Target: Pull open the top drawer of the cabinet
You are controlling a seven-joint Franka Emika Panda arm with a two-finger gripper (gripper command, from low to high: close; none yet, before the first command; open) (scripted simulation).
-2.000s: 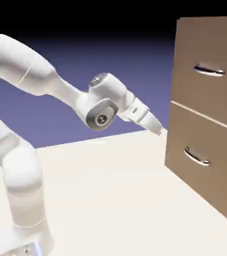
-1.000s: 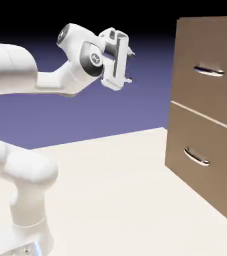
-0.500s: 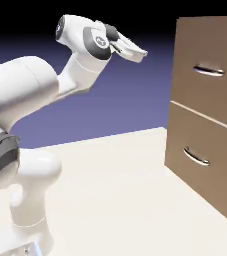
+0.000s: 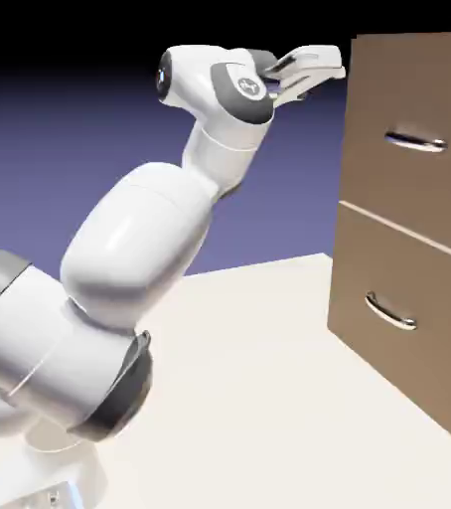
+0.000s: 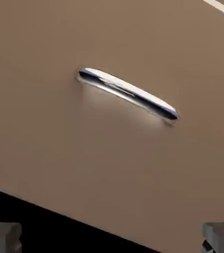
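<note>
The tall brown cabinet [image 4: 408,378] stands at the exterior view's right. Its top drawer [image 4: 388,89] is flush with the cabinet body, and its silver bar handle [image 4: 415,141] is untouched. My gripper [image 4: 337,64] hovers at the cabinet's upper near edge, above and to the left of that handle, apart from it. In the hand view the top drawer [image 5: 59,148] fills the picture, and its handle [image 5: 128,94] runs slantwise above the middle. The fingertips [image 5: 3,237] sit wide apart at the bottom corners, so my gripper [image 5: 112,241] is open and holds nothing.
The lower drawer, with the same kind of handle [image 4: 389,311], sits shut below the top one. The seam between the two drawers [image 5: 222,9] shows at the hand view's top right. The pale table [image 4: 259,398] reaches up to the cabinet's foot.
The arm has swung up from low over the table and to the right. The hand has gone from mid-left to the cabinet's upper edge and now points at the top drawer.
</note>
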